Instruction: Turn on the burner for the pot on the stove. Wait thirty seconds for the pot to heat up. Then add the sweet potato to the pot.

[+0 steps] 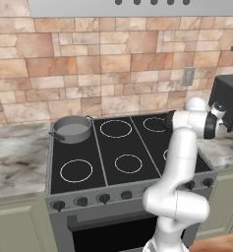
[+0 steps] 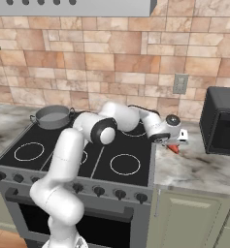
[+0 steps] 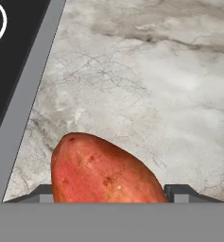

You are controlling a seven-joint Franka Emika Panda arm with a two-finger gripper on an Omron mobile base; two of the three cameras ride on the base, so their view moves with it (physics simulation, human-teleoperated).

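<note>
Hand view: sweet potato (image 3: 101,170) pointing up-left.

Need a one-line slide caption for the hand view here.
Sweet potato between the tool's fingertips, on the marble counter beside the stove.

One pot (image 1: 71,129). One sweet potato (image 3: 104,171). One stove (image 1: 54,162); five white burner rings; front knobs partly hidden by arm, count unclear. One microwave (image 2: 222,127). Two wall outlets (image 2: 180,84).
</note>
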